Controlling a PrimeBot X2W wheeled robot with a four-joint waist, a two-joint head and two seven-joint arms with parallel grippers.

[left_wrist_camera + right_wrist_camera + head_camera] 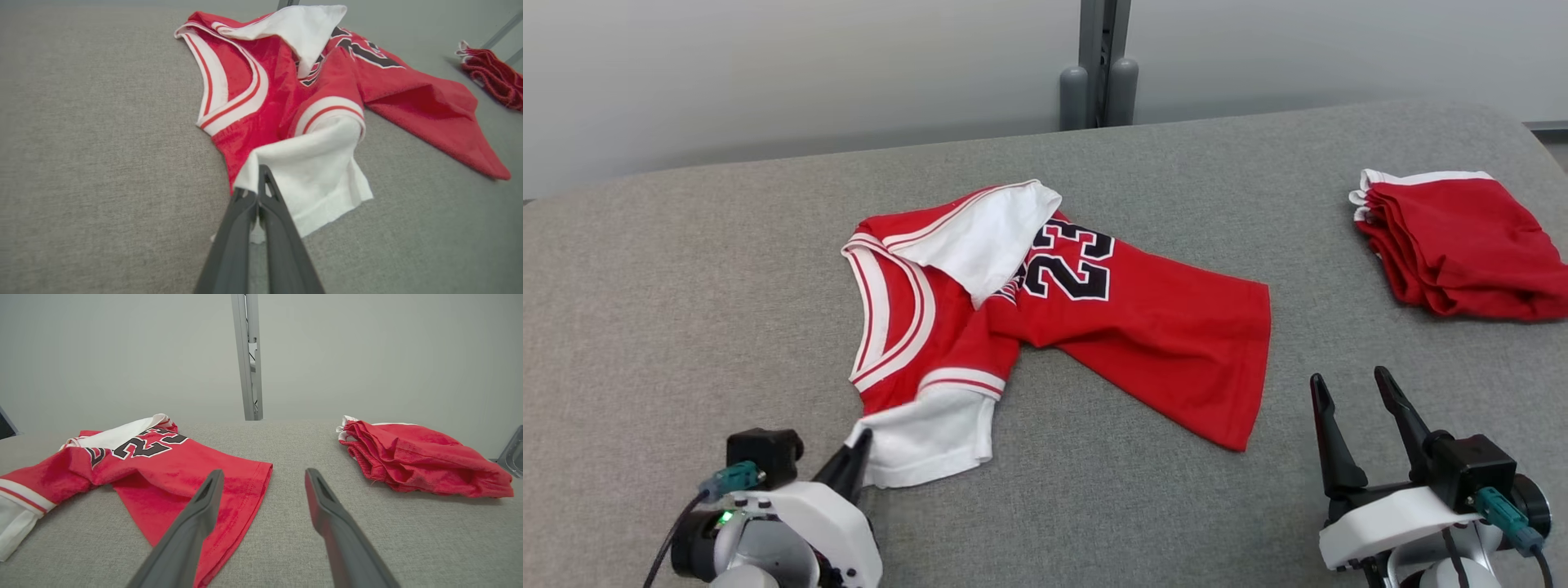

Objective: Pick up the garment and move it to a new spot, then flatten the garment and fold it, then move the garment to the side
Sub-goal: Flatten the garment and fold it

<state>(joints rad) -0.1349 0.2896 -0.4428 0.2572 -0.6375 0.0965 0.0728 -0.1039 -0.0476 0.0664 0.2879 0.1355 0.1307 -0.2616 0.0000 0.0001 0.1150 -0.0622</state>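
The garment (pixel 1143 327) is a red jersey with white sleeves and a black 23, lying crumpled and partly doubled over on the grey padded surface. My left gripper (pixel 859 445) is shut at the corner of its near white sleeve (pixel 931 433). In the left wrist view the two fingers of the left gripper (pixel 255 183) are pressed together with white cloth of the sleeve (pixel 322 171) pinched between them. My right gripper (pixel 1352 388) stands open to the right of the jersey's hem, holding nothing. In the right wrist view the right gripper (pixel 263 477) hovers past the hem of the garment (pixel 184 465).
A folded red pile of cloth with white trim (pixel 1462 245) lies at the far right near the surface's edge, also seen from the right wrist (pixel 416 457). A grey post (pixel 1098 65) rises behind the far edge. Bare grey surface (pixel 686 310) stretches left of the jersey.
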